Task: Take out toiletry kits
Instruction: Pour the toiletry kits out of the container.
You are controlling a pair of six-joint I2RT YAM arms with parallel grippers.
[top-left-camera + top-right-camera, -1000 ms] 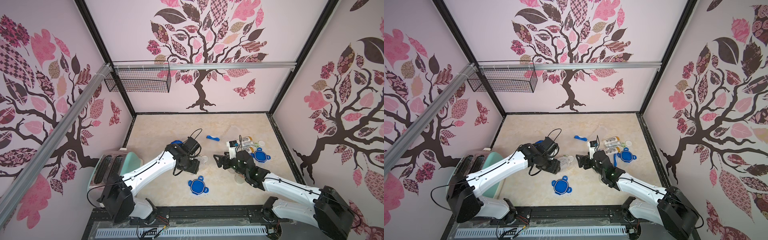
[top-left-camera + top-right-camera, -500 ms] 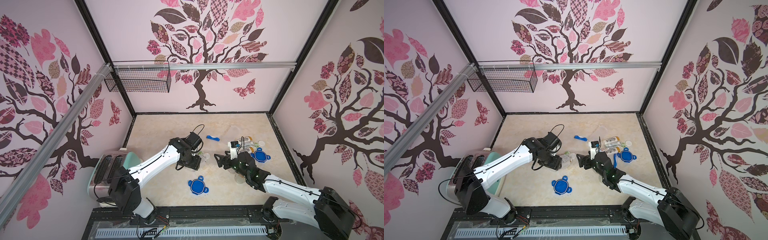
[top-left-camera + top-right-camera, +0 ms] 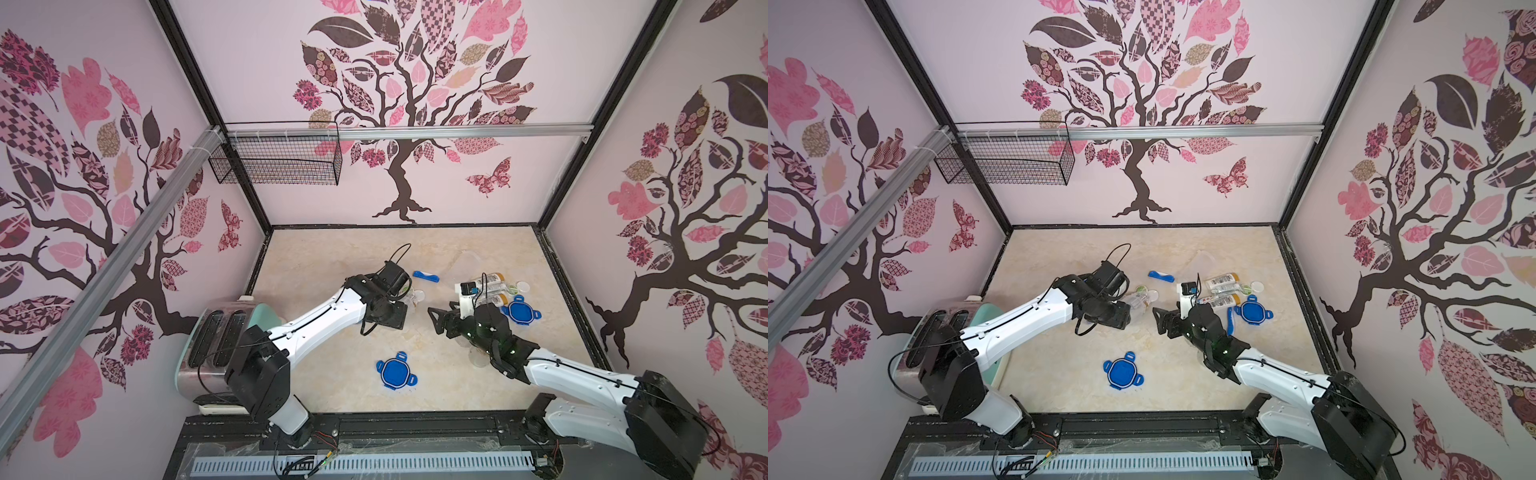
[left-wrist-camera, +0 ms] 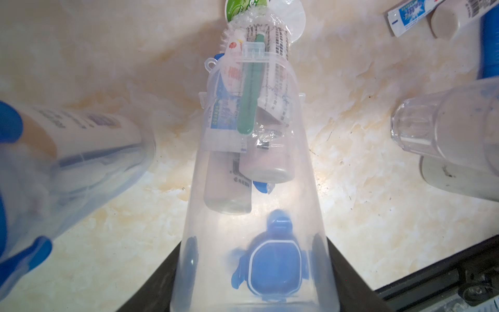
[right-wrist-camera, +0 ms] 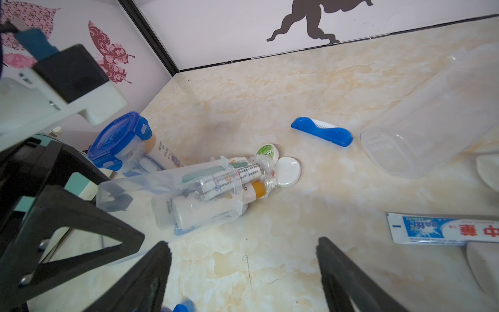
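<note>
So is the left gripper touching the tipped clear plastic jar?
Touching. The left wrist view shows the left gripper clamped on the base of the clear plastic jar.

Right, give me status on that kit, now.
Left gripper shut on tipped clear plastic jar. Right gripper open, empty. Bagged toiletry kit poking out of jar mouth. Nothing between it and right gripper.
</note>
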